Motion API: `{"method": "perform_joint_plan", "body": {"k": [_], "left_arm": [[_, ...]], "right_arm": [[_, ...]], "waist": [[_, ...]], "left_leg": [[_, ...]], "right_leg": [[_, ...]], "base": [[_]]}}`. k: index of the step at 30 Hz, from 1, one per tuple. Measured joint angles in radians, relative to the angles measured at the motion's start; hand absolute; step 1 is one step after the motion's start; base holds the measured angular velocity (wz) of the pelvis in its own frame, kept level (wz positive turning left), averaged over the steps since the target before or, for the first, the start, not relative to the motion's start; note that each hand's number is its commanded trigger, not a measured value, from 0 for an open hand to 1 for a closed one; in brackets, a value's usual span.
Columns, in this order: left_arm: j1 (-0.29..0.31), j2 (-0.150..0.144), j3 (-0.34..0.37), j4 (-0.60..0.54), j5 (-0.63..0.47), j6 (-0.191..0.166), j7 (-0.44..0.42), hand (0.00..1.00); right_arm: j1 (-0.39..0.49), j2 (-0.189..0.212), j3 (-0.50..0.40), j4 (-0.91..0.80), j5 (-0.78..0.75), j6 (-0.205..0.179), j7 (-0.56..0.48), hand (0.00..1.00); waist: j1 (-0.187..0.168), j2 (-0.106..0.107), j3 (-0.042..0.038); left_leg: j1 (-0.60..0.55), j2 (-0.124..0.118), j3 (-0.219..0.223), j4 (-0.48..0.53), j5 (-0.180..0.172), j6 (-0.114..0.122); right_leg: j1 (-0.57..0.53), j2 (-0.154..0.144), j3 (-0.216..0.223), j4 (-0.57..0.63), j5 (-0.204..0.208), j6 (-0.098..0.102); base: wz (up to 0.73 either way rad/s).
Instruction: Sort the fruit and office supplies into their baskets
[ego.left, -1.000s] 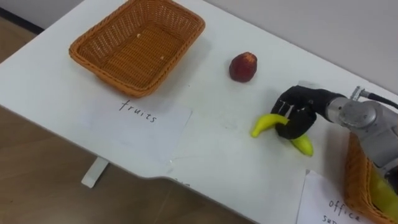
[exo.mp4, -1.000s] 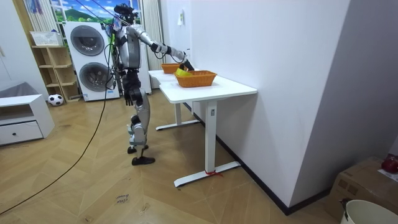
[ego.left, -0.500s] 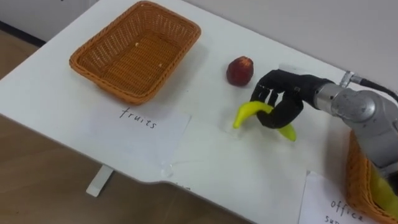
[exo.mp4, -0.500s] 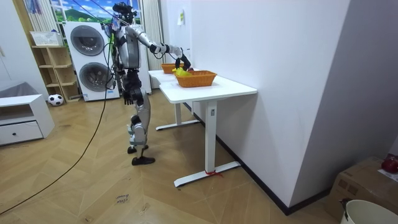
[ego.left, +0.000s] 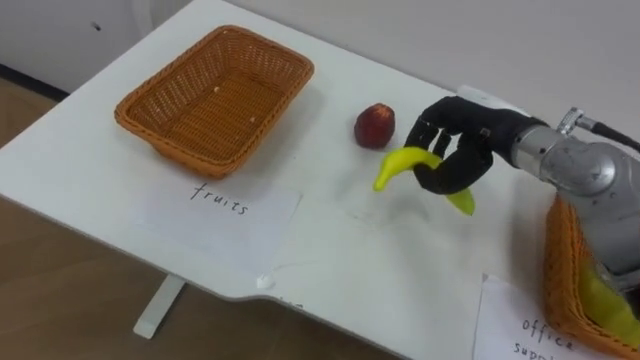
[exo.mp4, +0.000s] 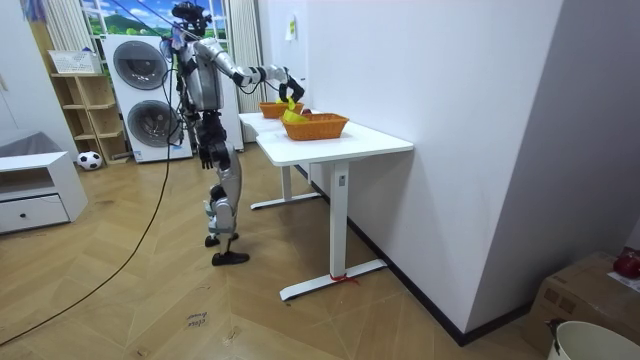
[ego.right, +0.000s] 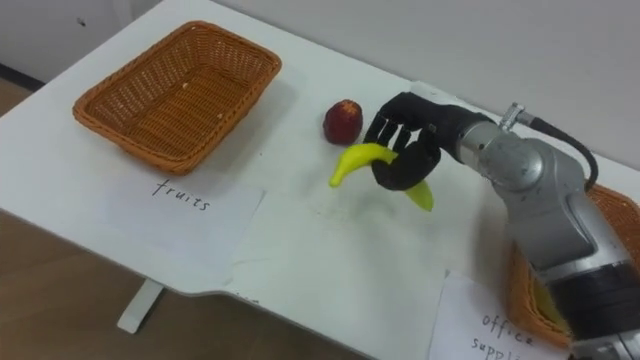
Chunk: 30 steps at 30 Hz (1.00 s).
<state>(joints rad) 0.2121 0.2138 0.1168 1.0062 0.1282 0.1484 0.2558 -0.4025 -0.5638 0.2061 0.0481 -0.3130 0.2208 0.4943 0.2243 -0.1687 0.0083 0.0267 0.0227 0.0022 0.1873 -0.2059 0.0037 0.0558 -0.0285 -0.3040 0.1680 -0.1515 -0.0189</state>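
Left eye: your right hand (ego.left: 455, 150) is curled round the curved yellow banana (ego.left: 398, 165). It's now clear of the white table (ego.left: 330, 60) and nearer the empty brown wicker basket (ego.left: 135, 100) than a second ago. The small red fruit (ego.left: 374, 125) lies between basket and hand. Right eye: same grip, banana tip towards that basket. Room view: arm raised higher, robot at the table's long side. Pick looks done; carry and drop remain.

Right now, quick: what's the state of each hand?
Right hand: closed, fingers curled round the banana.
Left hand: down by the robot's side in the room view; open.
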Motion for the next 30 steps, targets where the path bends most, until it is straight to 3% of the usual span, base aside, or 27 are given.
{"method": "perform_joint_plan", "body": {"k": [4, 8, 15, 19, 24, 30], "left_arm": [[0.002, -0.004, -0.002, -0.001, 0.000, 0.003, 0.007, 0.00], [0.011, -0.005, -0.002, 0.003, -0.001, 0.006, 0.014, 0.00], [0.022, -0.009, -0.002, 0.002, 0.021, 0.026, -0.002, 0.00], [0.047, -0.022, 0.001, -0.018, 0.044, 0.027, -0.003, 0.00], [0.055, -0.036, 0.001, -0.036, 0.045, 0.027, -0.004, 0.00], [0.065, -0.037, 0.002, -0.060, 0.063, 0.032, -0.021, 0.00]], "right_arm": [[-0.002, 0.025, -0.012, -0.004, 0.013, 0.000, -0.057, 1.00], [-0.009, 0.088, -0.012, -0.004, 0.014, -0.001, -0.103, 1.00], [-0.009, 0.114, -0.012, -0.004, 0.037, -0.001, -0.144, 1.00], [-0.010, 0.138, -0.012, -0.004, 0.042, -0.001, -0.186, 1.00], [-0.011, 0.173, -0.012, 0.001, 0.082, -0.002, -0.242, 1.00], [-0.056, 0.187, -0.012, 0.068, 0.149, -0.002, -0.292, 1.00]], "waist": [[0.002, -0.001, -0.0016], [0.006, 0.001, -0.0012], [0.032, 0.011, 0.0050], [0.037, 0.022, 0.0020], [0.054, 0.040, 0.0043], [0.083, 0.041, 0.0043]], "left_leg": [[0.007, 0.000, -0.009, -0.001, 0.003, -0.001], [0.011, 0.000, -0.011, -0.002, 0.003, -0.001], [0.008, -0.002, -0.023, -0.003, 0.003, -0.001], [0.002, -0.004, -0.035, -0.001, 0.003, 0.000], [0.003, -0.013, -0.065, 0.000, 0.004, 0.000], [0.003, -0.021, -0.091, 0.005, 0.005, 0.002]], "right_leg": [[0.012, -0.001, -0.019, -0.001, 0.000, 0.000], [0.017, -0.001, -0.022, -0.001, 0.000, 0.000], [0.017, -0.003, -0.031, -0.001, -0.001, 0.001], [0.017, -0.005, -0.051, 0.000, -0.001, 0.002], [0.033, -0.012, -0.072, -0.001, -0.010, 0.015], [0.044, -0.018, -0.089, -0.001, -0.013, 0.020]], "base": [[0.07], [0.01], [0.03], [0.12], [0.18], [0.16]]}}
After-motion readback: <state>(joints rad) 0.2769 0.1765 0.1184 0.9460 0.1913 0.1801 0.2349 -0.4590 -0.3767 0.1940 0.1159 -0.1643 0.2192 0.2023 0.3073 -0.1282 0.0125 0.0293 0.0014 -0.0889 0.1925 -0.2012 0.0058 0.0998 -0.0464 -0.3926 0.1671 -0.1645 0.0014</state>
